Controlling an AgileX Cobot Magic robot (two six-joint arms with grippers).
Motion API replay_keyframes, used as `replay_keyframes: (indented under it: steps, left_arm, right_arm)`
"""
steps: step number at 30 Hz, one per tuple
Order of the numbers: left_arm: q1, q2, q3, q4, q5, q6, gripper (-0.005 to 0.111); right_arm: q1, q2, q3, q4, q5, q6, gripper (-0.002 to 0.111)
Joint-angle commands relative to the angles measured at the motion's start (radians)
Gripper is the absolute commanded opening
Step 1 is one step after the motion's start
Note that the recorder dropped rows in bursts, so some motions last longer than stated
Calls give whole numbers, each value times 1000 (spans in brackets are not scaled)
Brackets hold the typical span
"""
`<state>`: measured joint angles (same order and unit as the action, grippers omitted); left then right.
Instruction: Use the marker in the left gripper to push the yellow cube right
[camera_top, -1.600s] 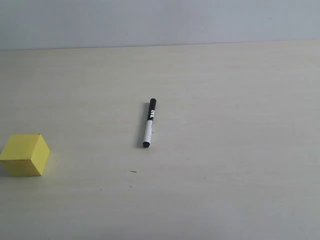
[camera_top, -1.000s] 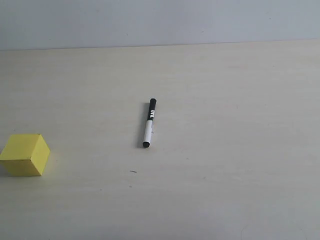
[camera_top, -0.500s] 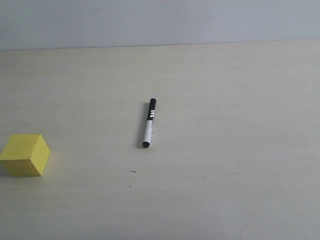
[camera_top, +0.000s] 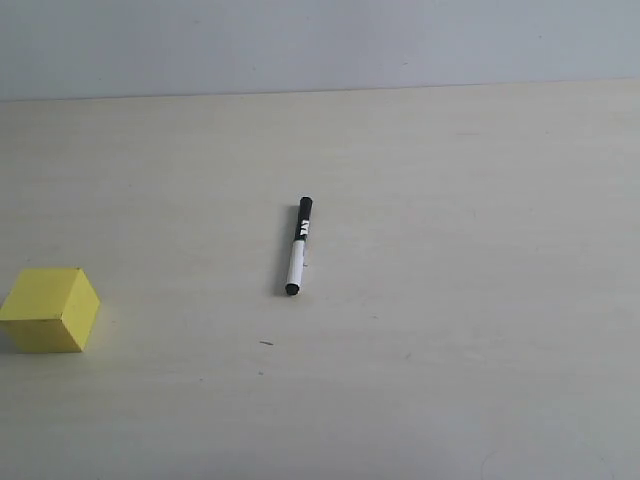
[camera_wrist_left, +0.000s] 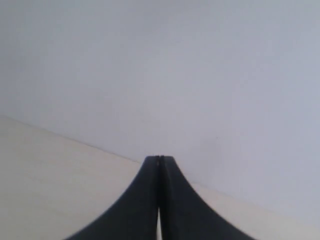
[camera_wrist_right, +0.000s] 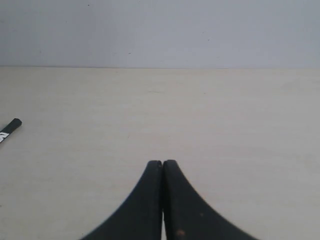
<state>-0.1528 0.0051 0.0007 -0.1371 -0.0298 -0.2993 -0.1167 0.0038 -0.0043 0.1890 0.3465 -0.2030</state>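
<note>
The marker (camera_top: 297, 246) lies flat near the middle of the table, black cap end away from the camera, held by nothing. Its cap end also shows at the edge of the right wrist view as the marker (camera_wrist_right: 9, 128). The yellow cube (camera_top: 50, 309) sits at the table's left edge, well left of the marker. Neither arm appears in the exterior view. My left gripper (camera_wrist_left: 160, 159) is shut and empty, pointing at the wall over the table's far edge. My right gripper (camera_wrist_right: 162, 163) is shut and empty above bare tabletop.
The pale beige table (camera_top: 450, 250) runs back to a grey-blue wall (camera_top: 320, 40). A small dark speck (camera_top: 266, 343) lies in front of the marker.
</note>
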Motion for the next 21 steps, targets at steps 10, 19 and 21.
replay_keyframes:
  steps: [10, 19, 21]
  left_arm:
    - [2, -5, -1, -41, -126, -175, 0]
    - [2, -5, -1, -43, -97, -154, 0]
    - [2, -5, -1, -62, -147, -162, 0]
  right_arm:
    - [-6, -4, 4, 3, -4, -1, 0]
    - [-6, -4, 4, 3, -4, -1, 0]
    - [-6, -4, 4, 3, -4, -1, 0]
